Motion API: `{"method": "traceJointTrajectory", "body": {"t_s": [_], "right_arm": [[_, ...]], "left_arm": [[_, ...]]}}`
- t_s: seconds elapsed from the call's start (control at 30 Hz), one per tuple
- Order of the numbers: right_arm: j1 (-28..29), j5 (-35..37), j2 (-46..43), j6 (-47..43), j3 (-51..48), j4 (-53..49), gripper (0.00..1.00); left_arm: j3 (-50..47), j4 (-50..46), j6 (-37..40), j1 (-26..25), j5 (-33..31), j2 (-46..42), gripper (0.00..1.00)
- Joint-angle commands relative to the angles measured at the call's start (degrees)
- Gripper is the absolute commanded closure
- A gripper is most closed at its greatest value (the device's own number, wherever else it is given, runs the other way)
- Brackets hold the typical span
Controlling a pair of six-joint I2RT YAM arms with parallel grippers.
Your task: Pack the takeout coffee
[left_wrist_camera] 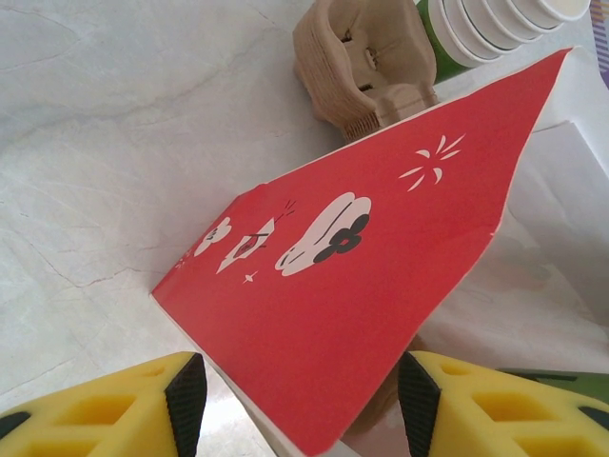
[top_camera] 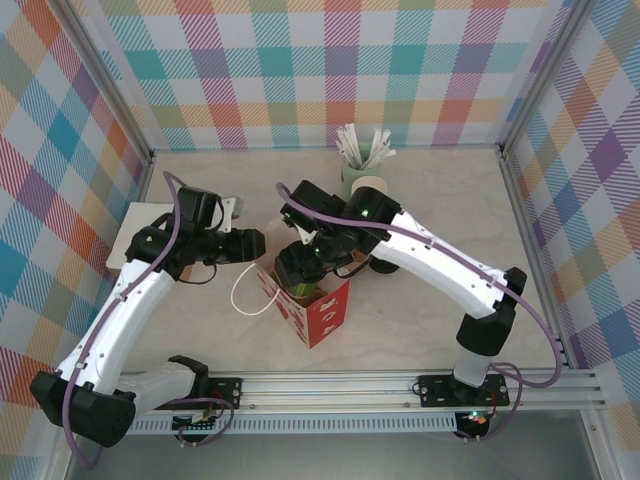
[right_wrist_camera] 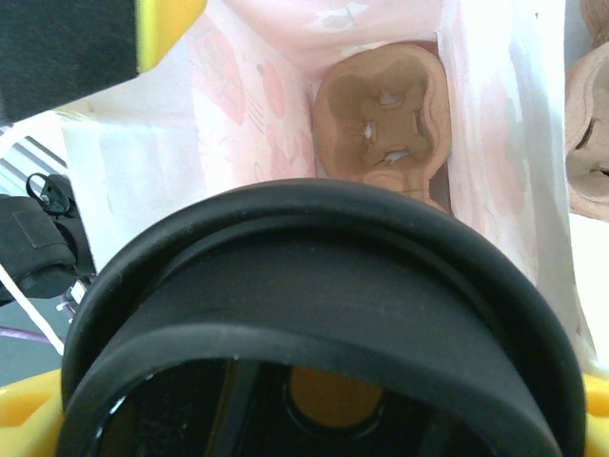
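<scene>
The pale marble-patterned table (top_camera: 200,170) carries a red paper bag with white drawings (top_camera: 325,315), which stands upright near the front edge with its mouth open.

The left gripper (left_wrist_camera: 302,400) is at the left rim of the bag. One red wall lies between its yellow fingers. I cannot tell whether the black pads press on the paper or only stand beside it.

The right gripper (top_camera: 298,280) is directly over the open mouth and is clasped around the takeout coffee (top_camera: 300,293), a small dark green paper cup with a round black plastic lid (right_wrist_camera: 314,286). In the right wrist view this lid sits between the yellow fingers.

A brown moulded-pulp cup carrier (right_wrist_camera: 381,124) lies on the bottom of the bag, below the cup, with the bag's pale inner walls around it. I cannot tell how deep the cup has gone into the bag.

A second pulp carrier (left_wrist_camera: 357,71) and a stack of lidless green cups (left_wrist_camera: 495,24) are on the table beside the bag. The pale green pot of white stirrers (top_camera: 362,165) stands near the back wall.

I judge the task to be a little past its middle. The cup has its lid on, it is grasped, and it is at the mouth of the bag. What is left is to lower it into a well of the carrier, to let it go upright, and to draw both arms away.
</scene>
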Motion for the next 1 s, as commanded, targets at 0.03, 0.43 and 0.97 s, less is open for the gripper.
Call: {"method": "traceJointTrajectory", "body": {"t_s": [0.03,0.43,0.97], "right_arm": [[-0.5,0.4,-0.1,1.0,-0.9,-2.2,0.18],[-0.8,-0.5,3.5,-1.1,-0.7,-4.5,0.18],[-1.2,-2.6,6.2,-5.0,-2.1,-2.6,0.17]], "left_arm": [[-0.7,0.2,1.1,0.6,-0.2,-1.1,0.43],[-0.5,0.8,1.3,0.6,1.7,-1.6,0.44],[-0.6,0.9,1.2,0.6,1.8,-1.8,0.45]]}}
